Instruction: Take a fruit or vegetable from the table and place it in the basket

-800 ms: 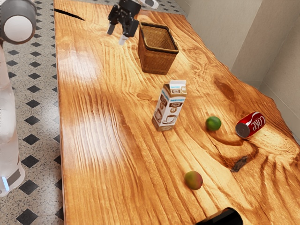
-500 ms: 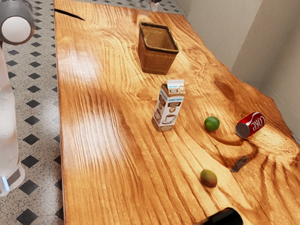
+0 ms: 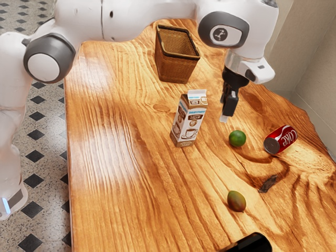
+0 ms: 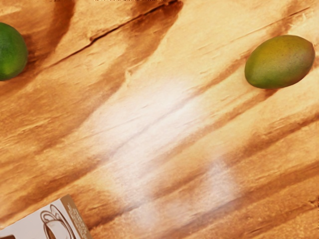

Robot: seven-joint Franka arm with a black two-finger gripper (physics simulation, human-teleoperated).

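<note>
In the exterior view my gripper hangs above the table, between the milk carton and the green lime; its opening cannot be made out. The mango lies on the wood nearer the camera, apart from the lime. The wicker basket stands upright farther back, and no fruit shows inside it. From the wrist view, the lime and the yellow-green mango rest on the tabletop, well apart.
A milk carton stands close beside the gripper, its printed side also visible in the wrist view. A red Coke can lies beyond the lime. A black object sits at the exterior view's lower edge.
My arm has come from the table's far end to over the lime and carton area. The mango has rolled a little toward the exterior view's right; the lime and carton shifted slightly.
</note>
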